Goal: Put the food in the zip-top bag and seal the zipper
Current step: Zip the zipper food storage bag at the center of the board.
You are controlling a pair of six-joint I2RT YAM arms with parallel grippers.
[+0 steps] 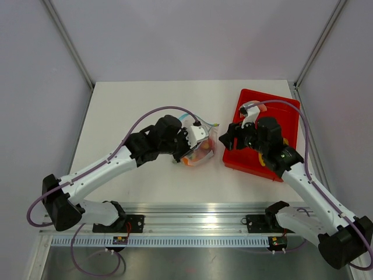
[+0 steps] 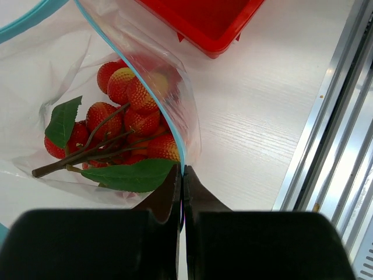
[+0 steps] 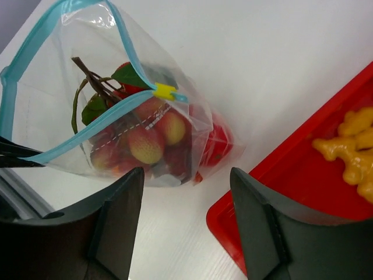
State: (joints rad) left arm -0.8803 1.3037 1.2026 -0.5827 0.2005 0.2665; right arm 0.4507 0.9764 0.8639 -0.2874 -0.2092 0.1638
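The left hand is pressed together on the zipper, anchoring the zip-top bag mid-counter, with the food inside. The right hand, spread, hovers at the bag's 2 o'clock. The mouth gapes, so that hand should probably pinch the yellow slider squarely and draw it toward the anchored end.

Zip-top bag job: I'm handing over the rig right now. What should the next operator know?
Left gripper: shut on the zipper at the mouth edge.
Right gripper: open, empty, facing the bag.
Zip-top bag: beside the red tray, with the red berry cluster inside.
Done: cluster bagged.
Left: a yellow knobbly piece lies in the tray; bag it if it counts. The zipper stands open, yellow slider at one end; seal it.
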